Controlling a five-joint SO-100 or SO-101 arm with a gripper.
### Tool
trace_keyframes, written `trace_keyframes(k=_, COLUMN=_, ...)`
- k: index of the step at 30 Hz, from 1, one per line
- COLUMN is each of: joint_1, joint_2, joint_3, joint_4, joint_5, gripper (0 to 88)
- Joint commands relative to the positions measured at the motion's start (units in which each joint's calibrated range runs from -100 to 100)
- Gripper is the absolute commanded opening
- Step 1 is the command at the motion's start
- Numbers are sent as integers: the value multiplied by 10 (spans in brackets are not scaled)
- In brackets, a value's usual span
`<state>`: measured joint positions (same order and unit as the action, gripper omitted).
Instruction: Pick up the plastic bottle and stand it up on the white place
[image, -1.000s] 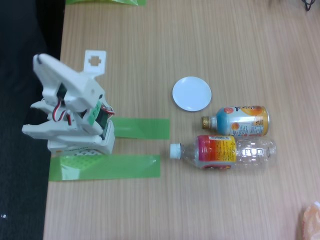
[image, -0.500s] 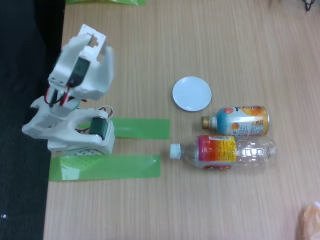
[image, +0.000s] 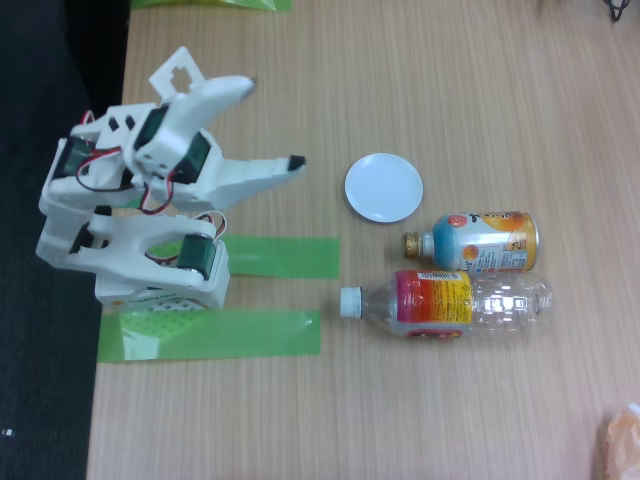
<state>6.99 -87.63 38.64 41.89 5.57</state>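
Fixed view, looking down on a wooden table (image: 420, 60). Gripper (image: 272, 125) is spread wide, empty: one white finger points up-right w/ tip near the top, the other runs right and ends in a dark tip. Nothing between them.

Nearest to the gripper: white arm base (image: 160, 275), just below-left of it, sitting on two green tape strips (image: 280, 257); upper strip runs right from the base, lower strip lies parallel beneath.

Next out: the white plate (image: 383, 187), right of the dark fingertip and slightly lower, apart from it, bare wood between. Nothing on the plate.

Further, down-right of the gripper: the plastic bottle (image: 450, 300) lies on its side, white cap toward the arm side, pink-orange-yellow label next to the neck, clear body pointing right. Well apart from the gripper; not on the plate.

Between plate and that bottle: a shorter gold-capped bottle w/ blue-orange label (image: 478, 241), also on its side, neck to the left. It sits just below-right of the plate and just above the long bottle, close alongside; can't tell if touching.

Farthest: an orange-ish object (image: 622, 440) at bottom-right corner, cut by the frame edge, too blurred to ID.
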Motion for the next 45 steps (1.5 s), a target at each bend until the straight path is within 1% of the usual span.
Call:
trace_keyframes(k=1, joint_1=25, joint_2=88, joint_3=-83, joint_4=40, joint_5=3, gripper=334)
trace_keyframes(k=5, joint_1=63, joint_2=179, joint_3=-153, joint_4=100, joint_5=4, gripper=334)
trace_keyframes(k=6, joint_1=72, joint_2=200, joint_3=-165, joint_4=123, joint_5=14, gripper=334)
trace_keyframes(k=10, joint_1=82, joint_2=260, joint_3=-153, joint_4=180, joint_5=80, gripper=335)
trace_keyframes(k=14, joint_1=81, joint_2=273, joint_3=-95, joint_4=178, joint_5=126, gripper=335)
trace_keyframes(k=19, joint_1=77, joint_2=271, joint_3=-31, joint_4=178, joint_5=235, gripper=335)
trace_keyframes(k=24, joint_1=75, joint_2=270, joint_3=12, joint_4=177, joint_5=319, gripper=335)
trace_keyframes(k=31, joint_1=8, joint_2=255, joint_3=16, joint_4=186, joint_5=403, gripper=335)
trace_keyframes(k=34, joint_1=-25, joint_2=229, joint_3=30, joint_4=216, joint_5=426, gripper=331)
trace_keyframes(k=38, joint_1=-60, joint_2=191, joint_3=50, joint_4=291, joint_5=428, gripper=330)
trace_keyframes(k=43, joint_1=-68, joint_2=158, joint_3=71, joint_4=379, joint_5=430, gripper=329)
trace_keyframes(k=45, joint_1=-68, joint_2=156, joint_3=74, joint_4=403, joint_5=444, gripper=329)
